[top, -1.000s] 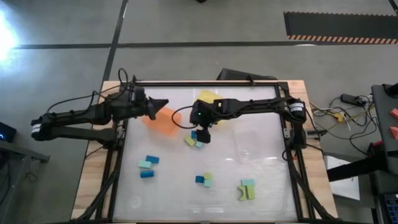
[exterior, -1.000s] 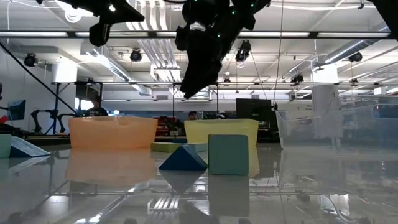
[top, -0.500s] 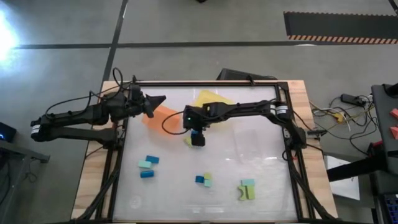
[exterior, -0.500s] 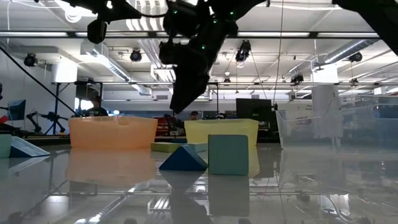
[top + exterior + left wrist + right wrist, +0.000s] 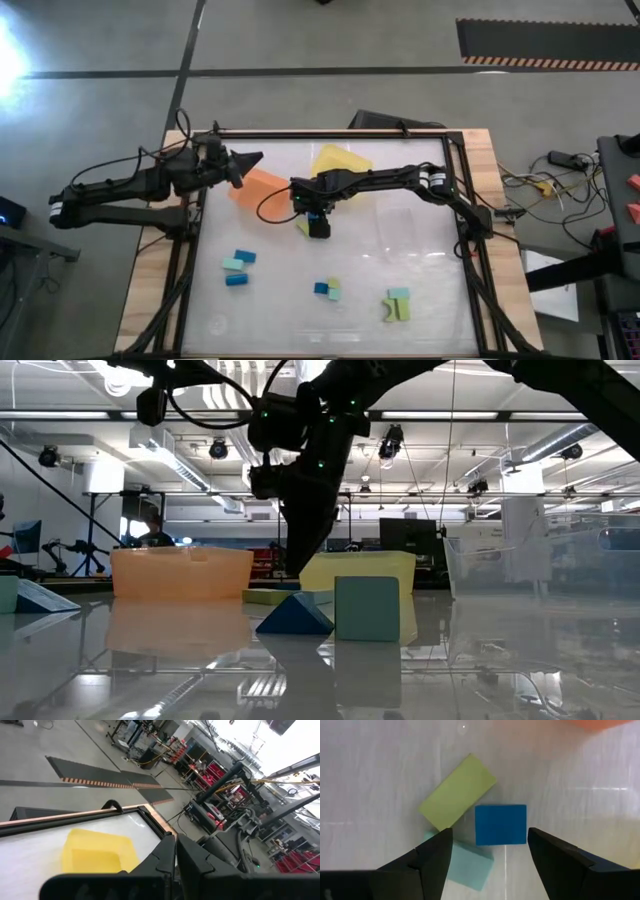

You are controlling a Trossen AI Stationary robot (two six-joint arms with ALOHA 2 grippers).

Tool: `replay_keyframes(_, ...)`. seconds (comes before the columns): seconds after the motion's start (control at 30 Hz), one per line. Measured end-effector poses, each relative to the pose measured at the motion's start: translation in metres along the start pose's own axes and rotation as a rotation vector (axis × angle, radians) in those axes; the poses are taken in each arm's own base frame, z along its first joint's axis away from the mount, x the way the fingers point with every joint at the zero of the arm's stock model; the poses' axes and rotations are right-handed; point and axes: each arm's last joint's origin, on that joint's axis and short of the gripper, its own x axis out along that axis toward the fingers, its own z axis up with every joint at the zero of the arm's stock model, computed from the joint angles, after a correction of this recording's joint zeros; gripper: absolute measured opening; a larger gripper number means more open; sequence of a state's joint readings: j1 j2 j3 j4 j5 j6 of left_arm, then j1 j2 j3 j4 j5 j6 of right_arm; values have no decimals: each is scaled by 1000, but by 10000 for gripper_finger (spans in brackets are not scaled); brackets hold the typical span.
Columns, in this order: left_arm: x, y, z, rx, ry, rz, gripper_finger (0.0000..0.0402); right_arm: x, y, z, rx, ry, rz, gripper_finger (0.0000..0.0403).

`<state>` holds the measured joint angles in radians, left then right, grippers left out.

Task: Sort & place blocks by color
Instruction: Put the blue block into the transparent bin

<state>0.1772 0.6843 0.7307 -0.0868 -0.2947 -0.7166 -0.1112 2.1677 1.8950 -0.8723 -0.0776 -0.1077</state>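
My right gripper is open and hangs above a cluster of three blocks near the table's middle. The cluster holds a blue block, a yellow-green bar and a mint-teal block. The fingers stand on either side of the blue block without touching it. In the low view the gripper points down behind the blue wedge and the teal cube. My left gripper is shut and waits above the orange bin's far left side.
The orange bin and the yellow bin sit at the far side; a clear bin stands to the right. More blocks lie nearer: a teal and two blue ones, a blue, a green and a teal one, a teal and two yellow-green ones.
My right gripper has come down over the block cluster. My left gripper has drawn back a little toward the far left. The blocks have stayed where they were.
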Motion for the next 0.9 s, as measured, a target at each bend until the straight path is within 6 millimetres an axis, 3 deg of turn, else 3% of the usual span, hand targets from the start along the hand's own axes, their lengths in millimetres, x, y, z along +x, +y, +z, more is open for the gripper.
replay_keyframes(0.33, -4, 0, 3, -5, -15, -10, 0, 2, -1, 4, -34, -49, -27, 248)
replay_keyframes(0.63, -3, 0, 2, -5, -13, -7, 0, 19, -1, -11, -32, 12, -24, 248)
replay_keyframes(0.9, -1, 0, 1, -3, -6, -1, 0, 20, -1, -9, -30, -15, -26, 248)
